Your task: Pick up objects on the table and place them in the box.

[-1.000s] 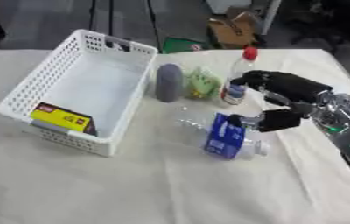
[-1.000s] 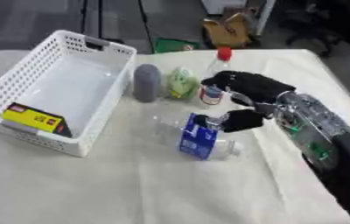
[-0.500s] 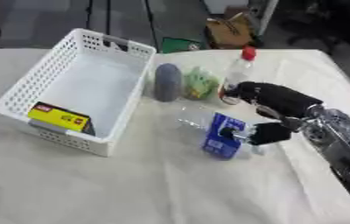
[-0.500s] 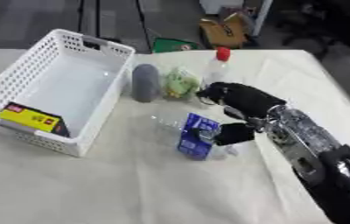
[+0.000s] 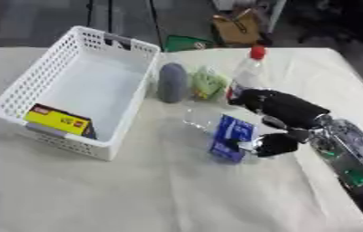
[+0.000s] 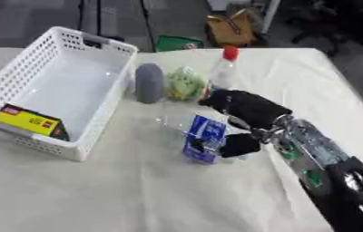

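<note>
Right of centre, our right hand (image 5: 284, 113) reaches, open, over the blue-labelled clear bottle (image 5: 231, 138) lying on the cloth-covered table (image 5: 161, 190). Above it stand a red-capped bottle (image 5: 248, 72), green packet (image 5: 208, 84) and grey cylinder (image 5: 171, 82); the white basket (image 5: 26, 88) sits upper left.

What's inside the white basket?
The white basket holds a yellow and black box: otherwise only its pale bare floor shows. The yellow box sits by its front wall, inside. The near wall covers a strip of the floor behind it, so that bit cannot be seen.
</note>
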You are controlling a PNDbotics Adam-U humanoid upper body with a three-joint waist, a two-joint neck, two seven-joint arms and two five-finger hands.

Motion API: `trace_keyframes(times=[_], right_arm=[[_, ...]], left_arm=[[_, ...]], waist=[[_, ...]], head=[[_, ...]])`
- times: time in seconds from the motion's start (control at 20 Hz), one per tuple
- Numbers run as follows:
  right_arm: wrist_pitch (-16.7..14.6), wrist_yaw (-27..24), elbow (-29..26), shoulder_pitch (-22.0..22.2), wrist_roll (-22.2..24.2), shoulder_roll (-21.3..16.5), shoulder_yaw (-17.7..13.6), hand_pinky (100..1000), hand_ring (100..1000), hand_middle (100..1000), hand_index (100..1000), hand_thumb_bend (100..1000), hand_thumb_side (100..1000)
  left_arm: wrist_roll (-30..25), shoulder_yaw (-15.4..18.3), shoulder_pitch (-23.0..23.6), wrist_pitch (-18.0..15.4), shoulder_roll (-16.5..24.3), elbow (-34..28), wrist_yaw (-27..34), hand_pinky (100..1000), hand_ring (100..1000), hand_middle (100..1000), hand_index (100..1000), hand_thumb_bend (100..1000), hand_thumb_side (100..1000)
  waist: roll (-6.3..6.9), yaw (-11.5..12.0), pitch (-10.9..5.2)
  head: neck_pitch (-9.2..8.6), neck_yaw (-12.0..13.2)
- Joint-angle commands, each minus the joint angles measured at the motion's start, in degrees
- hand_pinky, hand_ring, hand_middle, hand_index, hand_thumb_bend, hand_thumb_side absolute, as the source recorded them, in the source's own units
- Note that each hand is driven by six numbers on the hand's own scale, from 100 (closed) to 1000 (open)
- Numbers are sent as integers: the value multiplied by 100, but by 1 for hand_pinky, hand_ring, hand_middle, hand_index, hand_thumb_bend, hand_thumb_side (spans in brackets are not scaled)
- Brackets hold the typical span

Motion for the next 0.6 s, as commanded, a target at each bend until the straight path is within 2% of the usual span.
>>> trace_keyframes(times=[0.05, 0.6], right_arm=[[-52, 146, 49, -80, -44, -10, -103, 940, 1000, 880, 1000, 576, 1000], [-160, 552, 363, -113, -179, 167, -165, 939, 1000, 879, 1000, 564, 1000]], left_arm=[[-4, -11, -70, 19, 133, -104, -9, 725, 699, 787, 790, 100, 644], [-32, -27, -55, 26, 94, -104, -6, 728, 700, 786, 789, 100, 644]], waist=[[13, 12, -94], [35, 56, -103]], head=[[-86, -37], [-196, -115]])
